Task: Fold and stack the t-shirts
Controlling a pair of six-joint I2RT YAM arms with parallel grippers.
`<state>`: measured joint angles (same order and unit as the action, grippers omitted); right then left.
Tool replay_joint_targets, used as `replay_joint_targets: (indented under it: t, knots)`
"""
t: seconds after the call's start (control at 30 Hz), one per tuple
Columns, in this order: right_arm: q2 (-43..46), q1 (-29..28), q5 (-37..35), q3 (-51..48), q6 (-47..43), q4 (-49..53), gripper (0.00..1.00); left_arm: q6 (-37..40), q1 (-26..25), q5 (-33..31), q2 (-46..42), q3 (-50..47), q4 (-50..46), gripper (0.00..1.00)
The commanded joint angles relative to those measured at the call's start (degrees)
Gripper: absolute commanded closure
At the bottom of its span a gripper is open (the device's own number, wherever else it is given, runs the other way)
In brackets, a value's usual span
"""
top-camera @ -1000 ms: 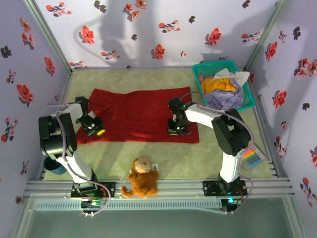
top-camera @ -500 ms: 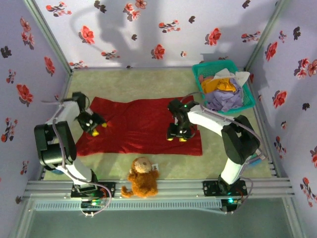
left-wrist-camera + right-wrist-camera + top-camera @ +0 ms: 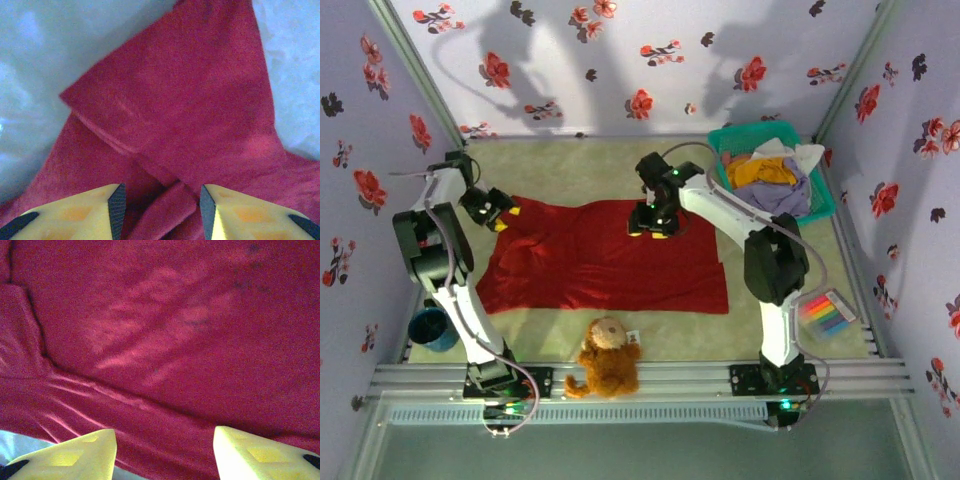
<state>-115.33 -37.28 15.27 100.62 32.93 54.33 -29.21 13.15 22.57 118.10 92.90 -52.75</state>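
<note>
Your red shirt (image 3: 610, 260) lies spread on the bench (image 3: 580, 165), left of centre, mostly flat. Its far-left corner is turned over on itself in loose layers. Treat it as light, limp cloth. It will likely sag between two holds, drag on the bench and keep no crease on its own.

Your left hand (image 3: 503, 218) sits over that rumpled corner with its fingers apart. A ridge of red cloth rises in the gap, but nothing looks pinched. Your right hand (image 3: 647, 232) hangs over the far edge, right of the middle, partly open and holding nothing.

The best holds are probably two points on one edge, at a hem or a doubled layer. Pinch deep enough that a single thin ply does not slide out.

The teal basket (image 3: 752, 128) stands at the far right, just beyond the red shirt. It holds a heap of a mustard shirt (image 3: 760, 172), a lavender one (image 3: 770, 200) and a white one (image 3: 790, 152), all crumpled together.
</note>
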Motion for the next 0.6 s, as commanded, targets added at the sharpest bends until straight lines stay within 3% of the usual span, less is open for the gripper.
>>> replay_joint_targets:
  t: [0.0, 0.4, 0.57]
  knots:
    - [-2.16, 0.84, 0.73, 3.78, -2.16, 4.39, 0.45, 1.01, 0.39, 1.10, 2.67, 3.67, -1.32, 0.54]
    - [-2.64, 2.69, 1.06, 2.27, -2.32, 4.56, 0.45, 0.48, 0.39, -2.08, 7.86, 3.67, 1.49, 0.63]
    - [-3.30, 3.28, 1.32, 3.17, -2.85, 5.33, 0.44, 0.68, 0.39, -1.05, 10.46, 6.62, 1.39, 0.71]
